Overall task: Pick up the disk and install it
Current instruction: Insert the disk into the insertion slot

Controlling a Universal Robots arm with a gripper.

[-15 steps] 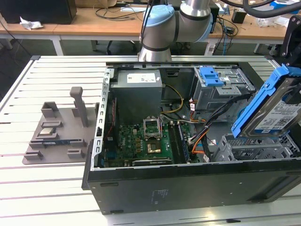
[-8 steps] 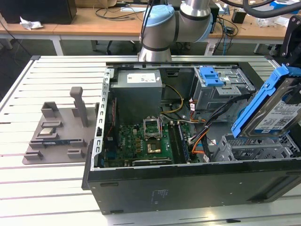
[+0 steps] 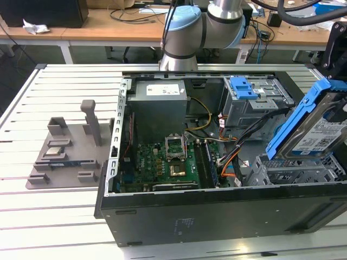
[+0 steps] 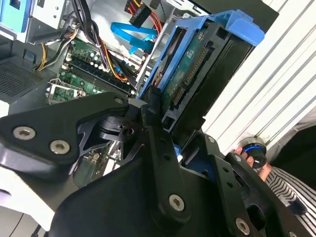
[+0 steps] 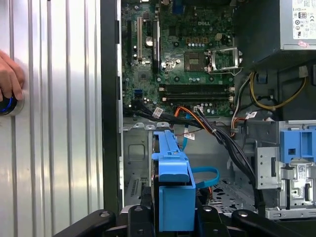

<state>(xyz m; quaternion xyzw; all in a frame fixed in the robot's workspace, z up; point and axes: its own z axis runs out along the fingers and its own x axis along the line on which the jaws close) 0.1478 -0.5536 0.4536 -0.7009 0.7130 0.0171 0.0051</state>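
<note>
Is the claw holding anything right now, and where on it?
The claw is shut on the disk, pinching one end of its blue frame; the disk hangs tilted over the open computer case.

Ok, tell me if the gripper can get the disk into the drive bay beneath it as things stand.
Probably yes: the gripper holds the disk just above the open drive bay, though a blue cable lying inside might snag.

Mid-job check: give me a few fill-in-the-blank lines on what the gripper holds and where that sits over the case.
1. The gripper is shut on the ____.
2. The disk is edged by a plastic frame coloured ____.
3. In the exterior view, the disk hangs tilted above the open computer case at the view's ____ side.
Missing words: disk; blue; right.
</note>
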